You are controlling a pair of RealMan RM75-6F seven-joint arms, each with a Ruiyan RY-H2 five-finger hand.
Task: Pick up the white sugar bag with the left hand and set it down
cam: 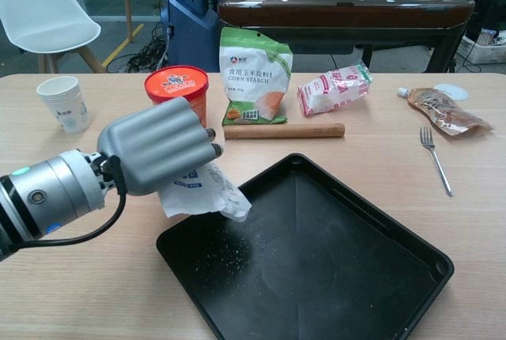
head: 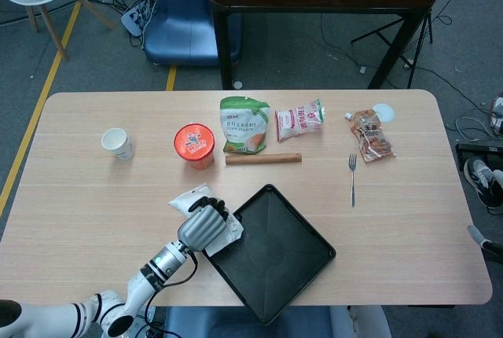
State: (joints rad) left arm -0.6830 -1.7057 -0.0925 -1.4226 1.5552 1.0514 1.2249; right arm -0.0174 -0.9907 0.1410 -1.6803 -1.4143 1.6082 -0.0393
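My left hand [head: 203,226] [cam: 162,146] grips the white sugar bag [head: 184,199] [cam: 202,190] from above, fingers curled over it. The bag hangs lifted off the table, tilted, its lower corner over the left edge of the black tray [head: 277,263] [cam: 340,265]. In the chest view, fine white grains lie scattered on the tray floor under the bag. My hand covers most of the bag. The right hand shows in neither view.
Along the far side of the table stand a paper cup [head: 117,143], a red instant-noodle cup [head: 194,145], a green corn starch bag [head: 244,124], a wooden stick [head: 262,158], a pink-white packet [head: 299,120], a brown pouch [head: 370,134] and a fork [head: 352,178].
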